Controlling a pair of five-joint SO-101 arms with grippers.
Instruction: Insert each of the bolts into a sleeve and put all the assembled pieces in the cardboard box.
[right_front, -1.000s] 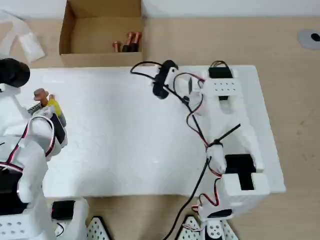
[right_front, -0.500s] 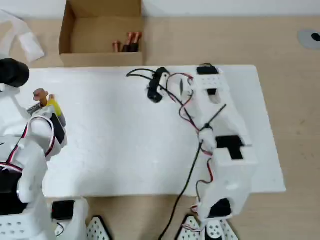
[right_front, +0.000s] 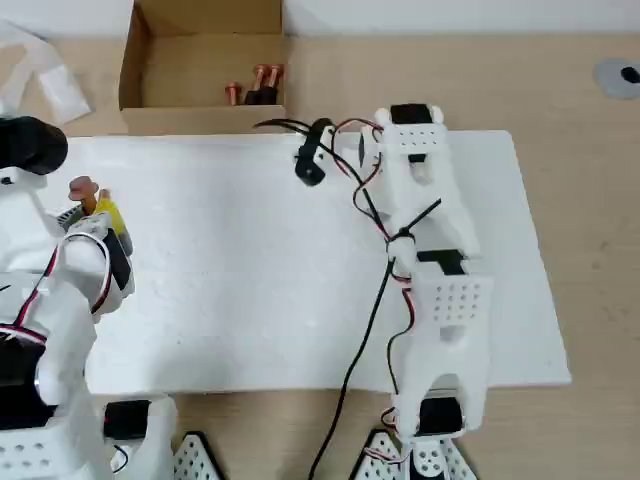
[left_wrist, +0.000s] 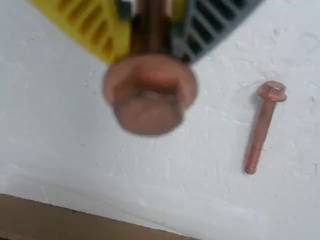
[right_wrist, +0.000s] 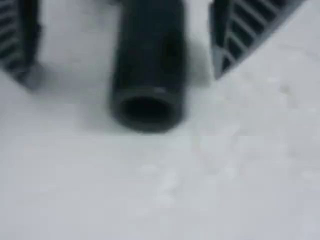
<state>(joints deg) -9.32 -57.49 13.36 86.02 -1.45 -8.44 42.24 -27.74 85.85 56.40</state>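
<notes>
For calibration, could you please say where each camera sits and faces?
High view: overhead, looking down on foam board, cardboard box, left arm, right arm.
Left wrist view: on left arm, facing the board; left hand grips a bolt.
Right wrist view: on right arm, facing the board; right hand straddles a sleeve.
Shared: that bolt, high and left wrist.

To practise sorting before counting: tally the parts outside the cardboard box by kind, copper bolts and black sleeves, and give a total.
Copper bolts: 2, a held bolt in the left gripper and a loose bolt on the white board.
Black sleeves: 1, the sleeve between the fingers of the open right gripper.
Total: 3.
</notes>
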